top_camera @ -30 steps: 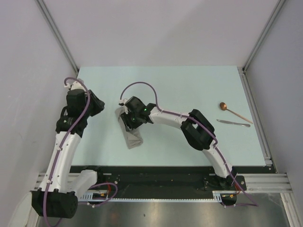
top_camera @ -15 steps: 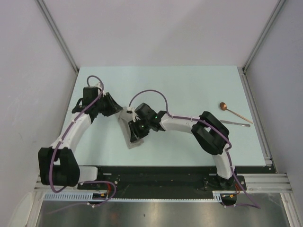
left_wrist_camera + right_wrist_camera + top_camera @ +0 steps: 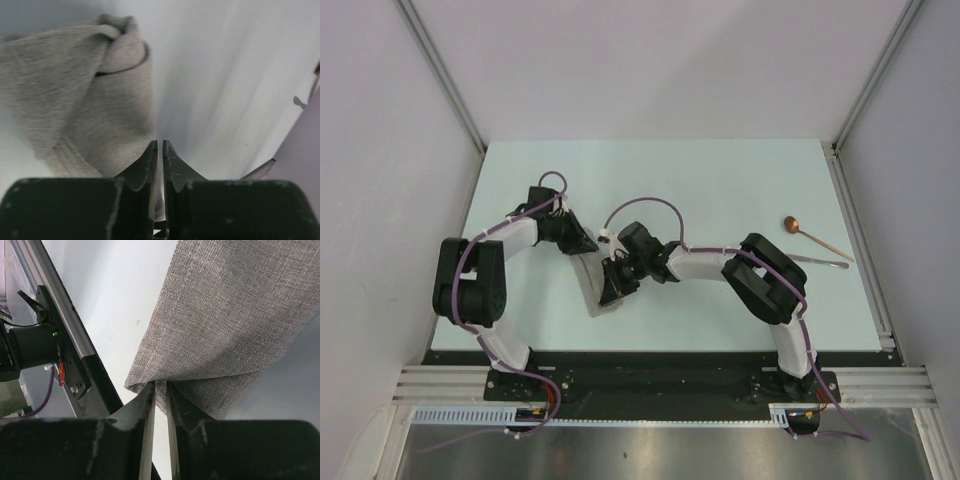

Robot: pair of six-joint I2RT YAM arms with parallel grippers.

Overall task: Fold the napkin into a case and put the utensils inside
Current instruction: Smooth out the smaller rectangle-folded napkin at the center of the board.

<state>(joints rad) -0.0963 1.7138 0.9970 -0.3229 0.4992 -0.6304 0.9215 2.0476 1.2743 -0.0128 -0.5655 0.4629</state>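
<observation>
Soft, light napkin [image 3: 230, 310], best taken by the corners.
Right jaws pinch its folded edge; left jaws closed, grasp unclear.

The napkin [image 3: 593, 291] lies on the table [image 3: 720, 180], utensils [image 3: 815, 239] well to its right, seemingly apart.

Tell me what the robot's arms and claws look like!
The left arm and right arm are white tubes joined by chunky black blocks, each with a thin purple cable looping along it. The left claw and right claw are black, each with two flat fingers tapering to points.
</observation>
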